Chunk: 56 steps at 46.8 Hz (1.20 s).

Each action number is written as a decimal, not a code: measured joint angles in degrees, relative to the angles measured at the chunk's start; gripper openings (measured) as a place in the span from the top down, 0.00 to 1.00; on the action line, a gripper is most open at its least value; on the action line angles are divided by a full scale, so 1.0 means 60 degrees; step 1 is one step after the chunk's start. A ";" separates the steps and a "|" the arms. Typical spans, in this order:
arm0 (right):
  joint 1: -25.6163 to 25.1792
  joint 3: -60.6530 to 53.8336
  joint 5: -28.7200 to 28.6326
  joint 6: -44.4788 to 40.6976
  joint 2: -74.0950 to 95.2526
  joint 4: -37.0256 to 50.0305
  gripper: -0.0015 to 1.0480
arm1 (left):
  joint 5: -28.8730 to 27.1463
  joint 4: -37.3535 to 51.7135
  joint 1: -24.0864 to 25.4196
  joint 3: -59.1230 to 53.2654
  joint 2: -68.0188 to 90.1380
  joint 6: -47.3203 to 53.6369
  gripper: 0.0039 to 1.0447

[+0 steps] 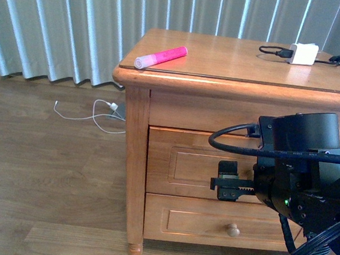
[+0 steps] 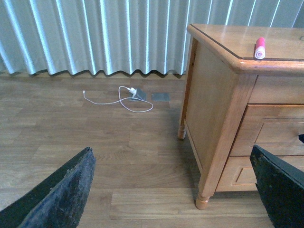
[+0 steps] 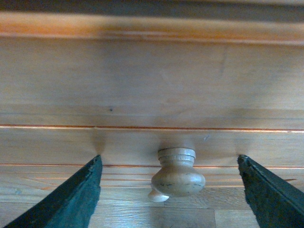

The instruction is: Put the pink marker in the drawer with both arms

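Observation:
The pink marker [image 1: 160, 57] lies on the left front part of the wooden nightstand top [image 1: 224, 60], with its cap toward the corner; it also shows in the left wrist view [image 2: 260, 47]. My right gripper [image 1: 228, 181] is open in front of the upper drawer [image 1: 178, 164], which is closed. In the right wrist view its jaws [image 3: 169, 159] stand wide on either side of the drawer's round wooden knob [image 3: 178, 173] without touching it. My left gripper [image 2: 171, 190] is open and empty, low over the floor to the left of the nightstand. The left arm is out of the front view.
A white charger [image 1: 303, 54] with a black cable [image 1: 273, 51] lies at the back right of the top. A lower drawer [image 1: 191, 217] with its knob [image 1: 233, 230] is closed. A white cable [image 2: 123, 97] lies on the wood floor by the curtain.

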 joint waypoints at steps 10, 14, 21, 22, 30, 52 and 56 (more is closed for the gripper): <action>-0.0004 0.0000 0.0011 -0.0033 0.0007 -0.0025 0.56 | 0.0000 0.0000 0.0000 0.0000 0.0000 0.0000 0.06; -0.0004 0.0000 -0.0004 -0.0047 0.0007 -0.0073 0.68 | 0.0000 0.0000 0.0000 0.0000 0.0000 0.0000 0.06; -0.0007 -0.0055 -0.0120 -0.0069 -0.0157 -0.0488 0.78 | 0.0000 0.0000 0.0000 0.0000 0.0000 0.0000 0.06; -0.0007 -0.0084 -0.0160 -0.0073 -0.0211 -0.0572 0.78 | 0.0000 0.0000 0.0000 0.0000 0.0000 0.0000 0.06; 0.0087 -0.0980 -0.0488 -0.0153 -0.1235 -0.1679 0.78 | 0.0000 0.0000 0.0000 0.0000 0.0000 0.0000 0.06; 0.0616 -0.5519 -0.1625 -0.0597 -0.5490 -0.1931 0.59 | 0.0000 0.0000 0.0000 0.0000 0.0000 0.0004 0.06; 0.0619 -0.5836 -0.1657 -0.0273 -0.6830 -0.2375 0.43 | 0.0000 0.0000 0.0000 0.0000 0.0000 0.0000 0.06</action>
